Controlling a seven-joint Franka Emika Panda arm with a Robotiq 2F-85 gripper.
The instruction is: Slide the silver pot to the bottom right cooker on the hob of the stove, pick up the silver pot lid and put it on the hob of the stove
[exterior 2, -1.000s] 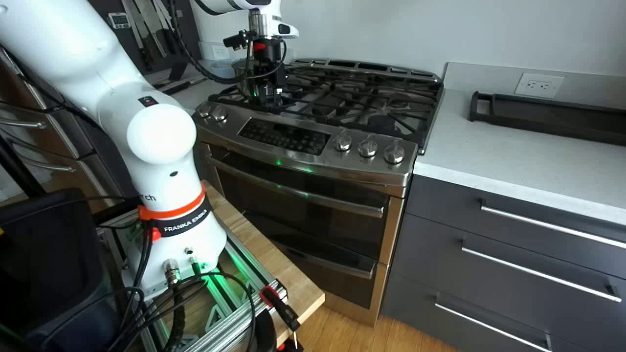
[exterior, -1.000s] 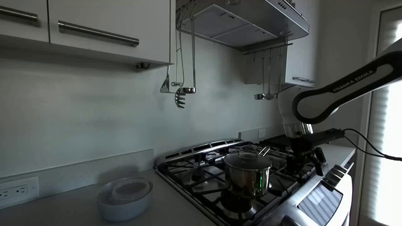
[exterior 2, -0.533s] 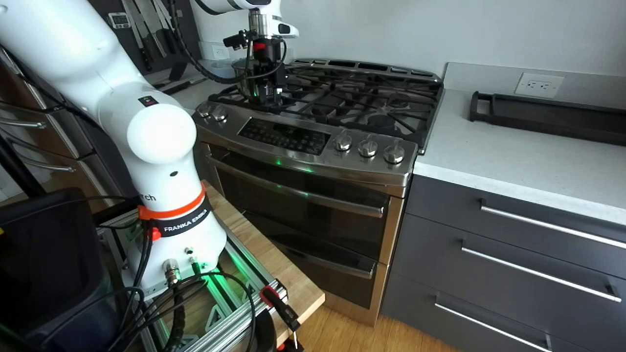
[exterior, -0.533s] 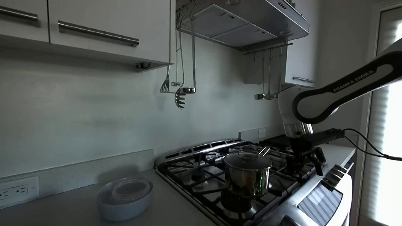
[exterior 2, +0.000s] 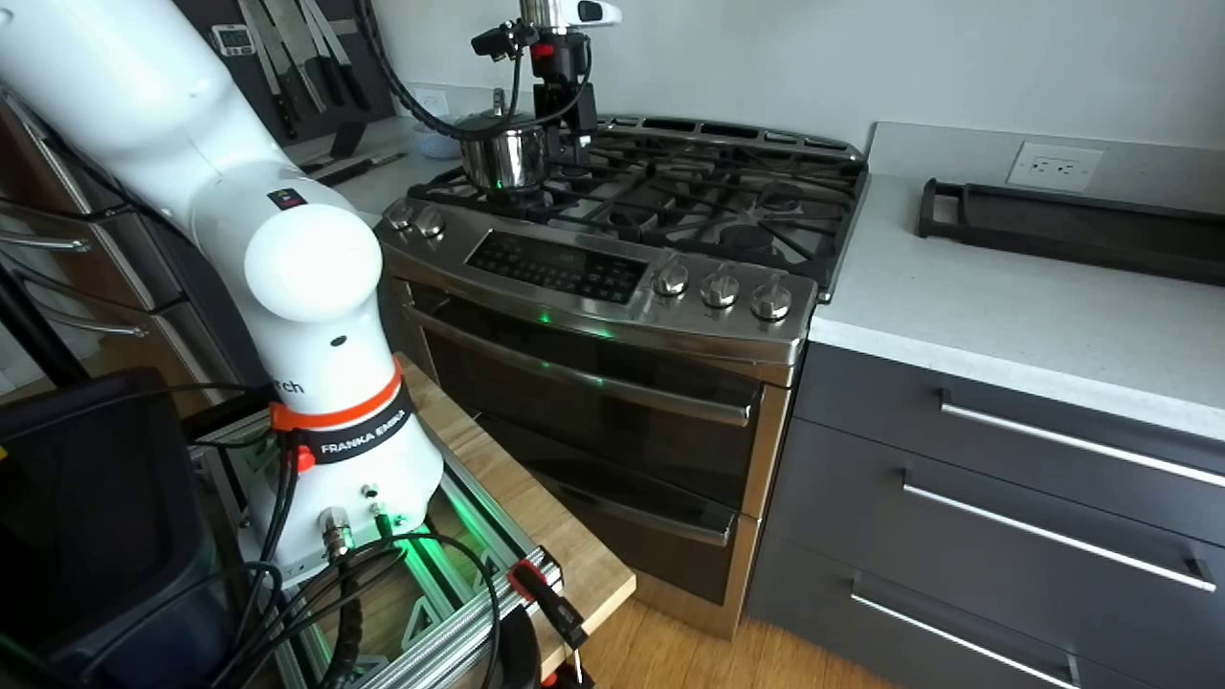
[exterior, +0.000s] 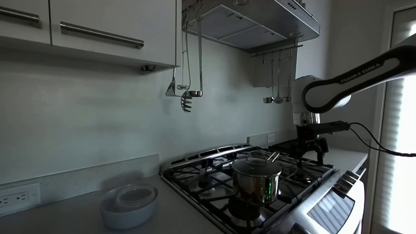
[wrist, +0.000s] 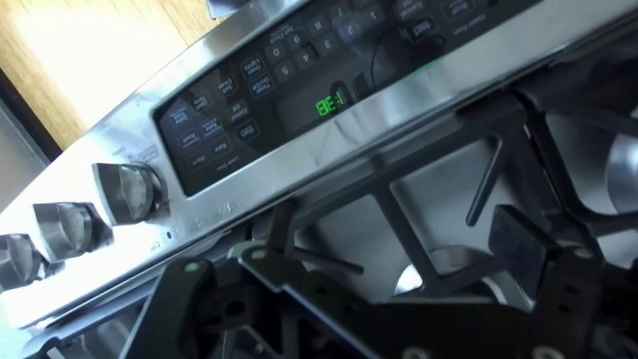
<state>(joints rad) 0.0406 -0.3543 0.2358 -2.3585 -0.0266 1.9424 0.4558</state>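
The silver pot point(exterior: 256, 188) stands on the near-left front burner of the hob of the stove point(exterior 2: 660, 191); it also shows in an exterior view point(exterior 2: 507, 161). The silver pot lid point(exterior: 256, 166) lies on top of the pot, with its loop handle upright. The bottom right cooker point(exterior 2: 746, 237) shows bare under its grate. My gripper point(exterior: 309, 162) is open and empty above the grates, beside the pot and apart from it. In the wrist view my spread fingers point(wrist: 398, 249) are over grate bars near the control panel; the pot and lid are out of that view.
White round dishes point(exterior: 128, 208) stand on the counter beside the hob. A black tray point(exterior 2: 1081, 230) lies on the opposite counter. Utensils point(exterior: 194, 93) hang under the range hood point(exterior: 253, 22). Several knobs point(exterior 2: 720, 287) line the front panel.
My gripper has risen from low beside the pot near the hob's front edge and shifted back. More of the pot now shows in an exterior view. The pot and lid have not moved.
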